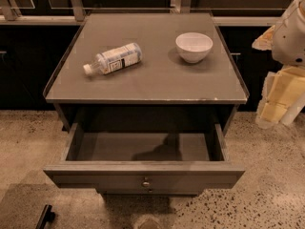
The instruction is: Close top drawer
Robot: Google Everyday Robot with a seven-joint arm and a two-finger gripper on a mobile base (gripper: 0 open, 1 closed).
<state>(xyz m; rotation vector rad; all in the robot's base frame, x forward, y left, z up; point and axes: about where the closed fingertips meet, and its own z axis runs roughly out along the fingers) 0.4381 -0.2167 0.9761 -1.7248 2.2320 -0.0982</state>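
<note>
The hard wooden top drawer (pixel 143 174) should slide if pushed by its knob (pixel 146 183); I cannot tell if the gripper (pixel 279 99), past the right edge of the desk (pixel 157 78), is open.

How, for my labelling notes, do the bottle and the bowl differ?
The bottle lies on its side; the bowl stands upright. The bottle is long and labelled, the bowl round and plain white. Both rest on the cabinet top. The gripper hangs to its right.

Office or lab-like room: speckled terrazzo floor (pixel 267 175), dark cabinets (pixel 28 70), metal rail (pixel 38 19), grey side table (pixel 162 80); hand (pixel 276 112) at right edge.
</note>
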